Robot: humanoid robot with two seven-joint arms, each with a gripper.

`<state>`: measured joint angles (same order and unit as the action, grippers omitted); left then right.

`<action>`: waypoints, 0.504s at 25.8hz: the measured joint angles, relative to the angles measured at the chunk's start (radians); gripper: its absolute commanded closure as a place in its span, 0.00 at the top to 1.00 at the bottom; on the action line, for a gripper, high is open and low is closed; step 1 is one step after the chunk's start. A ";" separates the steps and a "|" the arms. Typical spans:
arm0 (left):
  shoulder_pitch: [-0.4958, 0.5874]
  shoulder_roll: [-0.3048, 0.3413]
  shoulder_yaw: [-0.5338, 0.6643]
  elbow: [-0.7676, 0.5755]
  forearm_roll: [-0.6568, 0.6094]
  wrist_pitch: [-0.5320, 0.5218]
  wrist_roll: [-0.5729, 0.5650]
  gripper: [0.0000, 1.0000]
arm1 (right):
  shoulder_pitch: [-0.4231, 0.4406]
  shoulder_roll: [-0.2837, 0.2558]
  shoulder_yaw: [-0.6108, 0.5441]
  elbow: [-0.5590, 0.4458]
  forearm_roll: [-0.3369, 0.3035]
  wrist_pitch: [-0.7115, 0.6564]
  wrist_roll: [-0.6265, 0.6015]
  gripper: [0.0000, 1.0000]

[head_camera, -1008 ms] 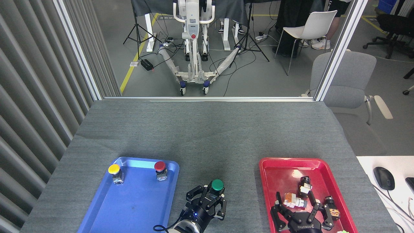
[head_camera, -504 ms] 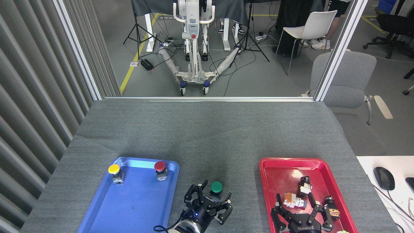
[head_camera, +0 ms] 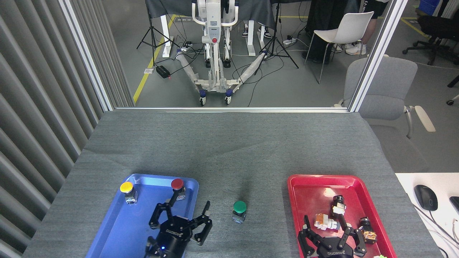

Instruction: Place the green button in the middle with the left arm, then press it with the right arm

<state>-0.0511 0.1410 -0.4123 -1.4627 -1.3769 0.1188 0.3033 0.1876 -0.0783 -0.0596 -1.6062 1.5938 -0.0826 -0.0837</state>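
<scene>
The green button (head_camera: 239,210) stands upright on the bare grey fabric of the middle (head_camera: 236,168), between the two trays, with nothing touching it. My left gripper (head_camera: 184,211) hovers over the right side of the blue tray (head_camera: 118,233), well left of the button, its fingers spread open and empty. Low over the red tray (head_camera: 308,190) is my right gripper (head_camera: 331,224), also open, with small parts lying under and between its fingers.
A yellow button (head_camera: 127,191) and a red button (head_camera: 178,189) stand at the blue tray's far end. The red tray holds several small electrical parts (head_camera: 325,221). A computer mouse (head_camera: 425,197) lies on a white desk to the right.
My left gripper let go of the green button and drew back left over the blue tray. The button stays on the fabric. The right gripper shifted only slightly.
</scene>
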 measured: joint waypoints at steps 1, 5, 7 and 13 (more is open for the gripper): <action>0.032 0.020 0.061 -0.032 -0.001 -0.018 -0.013 1.00 | -0.002 0.001 0.006 0.006 0.000 -0.001 0.003 0.81; 0.101 0.045 0.314 -0.066 -0.015 -0.207 -0.096 1.00 | -0.026 0.005 0.048 0.038 0.000 -0.004 0.008 0.54; 0.102 0.037 0.382 -0.062 -0.017 -0.276 -0.121 1.00 | -0.043 0.011 0.074 0.053 0.000 -0.004 0.009 0.38; 0.078 0.033 0.444 -0.052 -0.009 -0.337 -0.144 1.00 | -0.115 0.030 0.162 0.120 0.013 0.000 0.010 0.03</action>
<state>0.0270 0.1739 0.0321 -1.5143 -1.3857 -0.2182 0.1590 0.0726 -0.0479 0.1022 -1.4865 1.6068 -0.0830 -0.0737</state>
